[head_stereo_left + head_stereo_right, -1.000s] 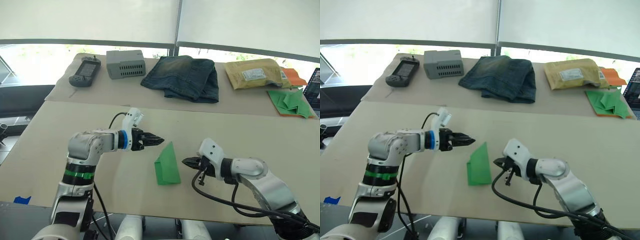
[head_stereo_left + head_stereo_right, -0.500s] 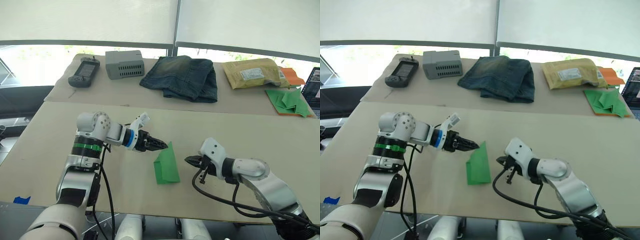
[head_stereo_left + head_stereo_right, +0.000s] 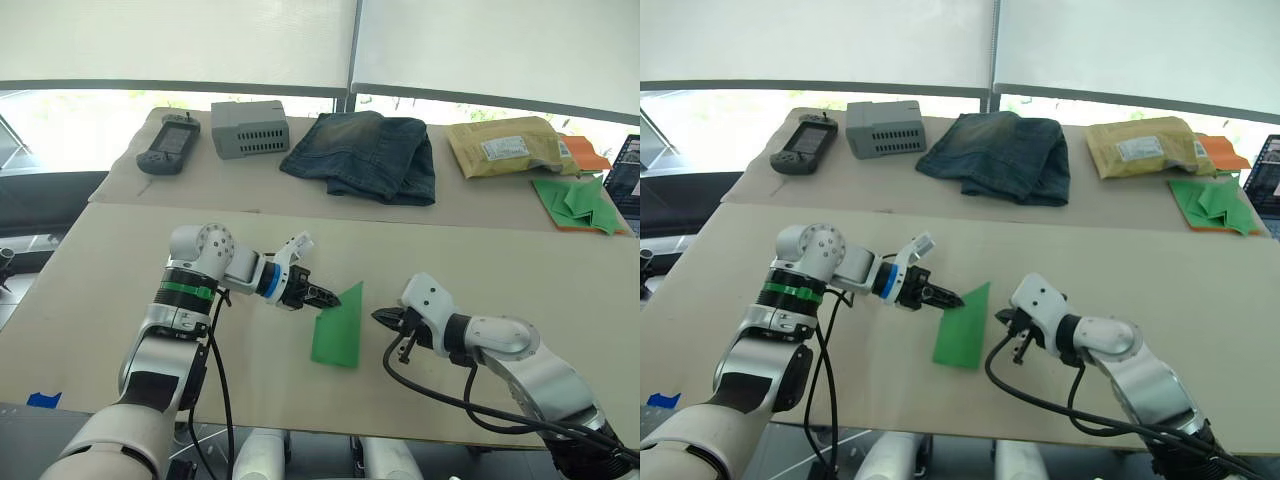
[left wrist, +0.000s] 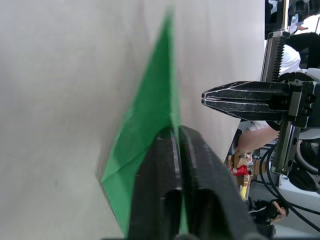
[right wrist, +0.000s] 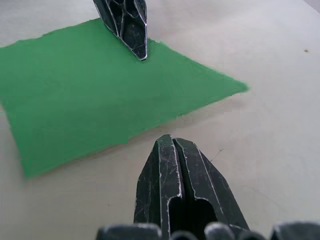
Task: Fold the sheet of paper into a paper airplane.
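On the near table [image 3: 120, 250], with jeans [image 3: 365, 155] and other clutter on the table behind, the job is down to 1 small thing: the green paper airplane [image 3: 338, 328], a folded wedge lying between the 2 arms. The left gripper [image 3: 331, 298] has its fingers clamped on the wedge's left edge, probably to pin or lift a layer for the next crease. The right gripper [image 3: 379, 317] waits just beside the other edge, fingers pressed together on nothing, seemingly ready to press a fold flat.
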### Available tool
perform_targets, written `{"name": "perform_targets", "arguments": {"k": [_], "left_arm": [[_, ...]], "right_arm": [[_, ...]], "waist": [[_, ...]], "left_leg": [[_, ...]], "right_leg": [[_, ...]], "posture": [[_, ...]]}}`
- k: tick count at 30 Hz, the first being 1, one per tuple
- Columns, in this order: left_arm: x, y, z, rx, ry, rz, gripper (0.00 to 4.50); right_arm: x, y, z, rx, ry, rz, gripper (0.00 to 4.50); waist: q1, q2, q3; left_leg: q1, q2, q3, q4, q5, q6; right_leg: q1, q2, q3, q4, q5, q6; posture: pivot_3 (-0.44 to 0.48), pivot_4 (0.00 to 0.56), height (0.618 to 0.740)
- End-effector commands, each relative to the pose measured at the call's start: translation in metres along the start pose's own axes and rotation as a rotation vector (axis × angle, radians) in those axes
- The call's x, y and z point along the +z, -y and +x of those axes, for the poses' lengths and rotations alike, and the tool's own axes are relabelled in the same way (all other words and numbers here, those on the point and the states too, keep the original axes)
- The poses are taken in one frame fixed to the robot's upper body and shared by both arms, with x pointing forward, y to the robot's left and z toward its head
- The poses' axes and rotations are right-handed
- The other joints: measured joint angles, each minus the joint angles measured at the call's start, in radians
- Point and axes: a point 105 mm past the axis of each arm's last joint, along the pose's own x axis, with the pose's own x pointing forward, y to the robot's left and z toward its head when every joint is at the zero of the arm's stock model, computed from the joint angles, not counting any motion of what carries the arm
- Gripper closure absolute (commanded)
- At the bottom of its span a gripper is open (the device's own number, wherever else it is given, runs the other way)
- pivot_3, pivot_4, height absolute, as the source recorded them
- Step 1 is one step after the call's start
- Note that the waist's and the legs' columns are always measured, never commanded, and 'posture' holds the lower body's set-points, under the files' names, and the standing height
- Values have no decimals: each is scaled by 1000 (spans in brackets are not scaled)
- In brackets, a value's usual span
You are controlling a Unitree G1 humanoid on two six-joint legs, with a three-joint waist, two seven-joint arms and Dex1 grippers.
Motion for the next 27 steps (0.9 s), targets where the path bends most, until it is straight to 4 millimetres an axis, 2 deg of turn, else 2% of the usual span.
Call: {"name": "perform_targets", "arguments": {"k": [1,7,11,15,22,25,27], "left_arm": [[24,8,-13,-27,131,-41,4465],[42,-5,-29,37,371,-156,4465],[48,-10,-28,79,523,-271,4465],[42,-12,-18,133,653,-444,4465],[27,-11,-4,187,659,-540,4465],[26,-10,-2,164,660,-562,3689],[27,-8,-3,141,664,-567,2990]], "right_arm": [[12,11,-6,-42,28,-60,4500],[17,25,-11,-83,33,-90,4500],[21,33,-13,-108,41,-106,4500],[24,38,-13,-118,47,-120,4500],[25,41,-13,-128,52,-128,4500],[26,41,-13,-131,55,-131,4500],[27,41,-12,-132,58,-133,4500]], "waist": [[1,0,0],[4,0,0],[12,-1,0],[5,-5,3],[3,-7,4],[7,-8,4],[7,-8,5]], "left_leg": [[0,0,0,0,0,0],[0,0,-1,2,0,0],[-1,0,-2,4,0,0],[-3,-1,-1,5,0,0],[-2,-1,0,4,1,-4],[-2,-1,0,5,1,-4],[-2,-1,0,4,1,-5]], "right_leg": [[0,0,0,0,0,0],[0,0,0,0,1,0],[0,-2,1,0,5,-3],[0,-2,2,-2,6,-1],[0,0,2,-1,7,-1],[1,-1,2,-1,8,-1],[0,-1,2,-2,9,-3]], "posture": [[0,150,728],[0,150,728],[0,150,728],[0,150,728],[0,150,728],[0,150,728],[0,150,728]]}}
